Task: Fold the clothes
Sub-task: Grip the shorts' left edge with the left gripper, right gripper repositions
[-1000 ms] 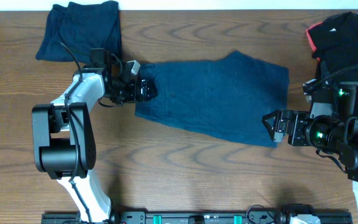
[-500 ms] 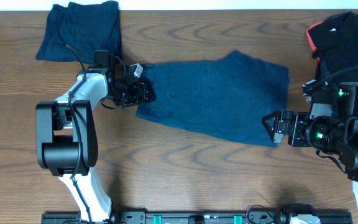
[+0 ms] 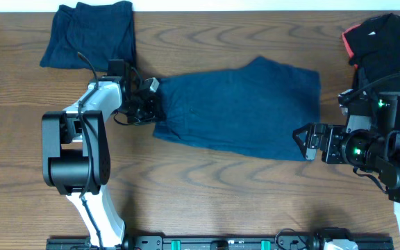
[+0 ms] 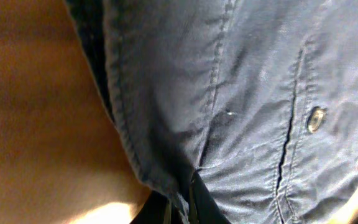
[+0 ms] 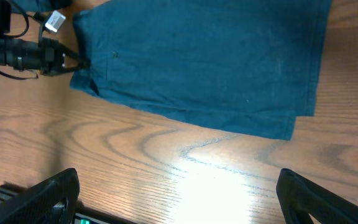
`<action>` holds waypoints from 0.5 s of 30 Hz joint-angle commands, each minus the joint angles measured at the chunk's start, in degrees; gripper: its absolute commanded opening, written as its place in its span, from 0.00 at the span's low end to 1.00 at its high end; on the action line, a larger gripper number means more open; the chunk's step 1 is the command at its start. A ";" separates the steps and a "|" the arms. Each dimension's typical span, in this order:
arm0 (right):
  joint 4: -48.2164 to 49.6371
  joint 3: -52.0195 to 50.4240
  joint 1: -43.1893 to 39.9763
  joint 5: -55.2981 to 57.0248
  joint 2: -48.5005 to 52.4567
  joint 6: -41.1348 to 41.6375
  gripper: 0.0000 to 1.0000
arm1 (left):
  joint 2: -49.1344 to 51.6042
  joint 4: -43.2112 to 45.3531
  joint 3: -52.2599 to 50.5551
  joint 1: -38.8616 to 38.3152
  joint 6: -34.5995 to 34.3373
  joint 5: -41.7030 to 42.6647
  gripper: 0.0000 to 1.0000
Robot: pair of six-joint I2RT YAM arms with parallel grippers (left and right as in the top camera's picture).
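Note:
Blue shorts (image 3: 238,107) lie spread flat across the middle of the wooden table, and show too in the right wrist view (image 5: 197,62). My left gripper (image 3: 157,104) is at their left end, shut on the edge of the cloth. In the left wrist view the seamed, buttoned fabric (image 4: 241,93) fills the middle and right of the frame, and its hem is pinched between the closed jaws of my left gripper (image 4: 182,208). My right gripper (image 3: 303,141) stands open just off the shorts' lower right corner, with nothing between its fingers (image 5: 48,193).
A folded dark navy garment (image 3: 89,35) lies at the back left. A black and red pile of clothes (image 3: 380,42) sits at the back right above the right arm. The arms' base rail (image 3: 221,243) runs along the front edge.
My left gripper has closed on the shorts' left edge and drawn back slightly toward the front edge, tugging the cloth a little. The right arm has not moved.

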 commanded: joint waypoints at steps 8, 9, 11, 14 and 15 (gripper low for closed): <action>0.22 -0.57 0.46 1.57 1.49 0.24 0.99 | -4.09 -17.62 11.06 1.81 2.40 -12.00 0.06; 0.72 -1.03 0.46 2.23 2.08 0.68 0.99 | -4.90 -19.45 12.39 1.62 2.95 -12.00 0.06; 2.21 -2.05 0.48 2.12 3.43 0.90 0.99 | -6.43 -22.25 14.97 0.96 3.54 -12.46 0.06; 5.55 -4.17 0.48 2.05 6.23 0.90 0.99 | -9.07 -25.62 18.14 -0.39 3.63 -15.32 0.06; 6.91 -5.11 0.48 1.75 7.21 0.90 0.97 | -9.94 -26.86 19.17 -0.96 3.63 -16.39 0.06</action>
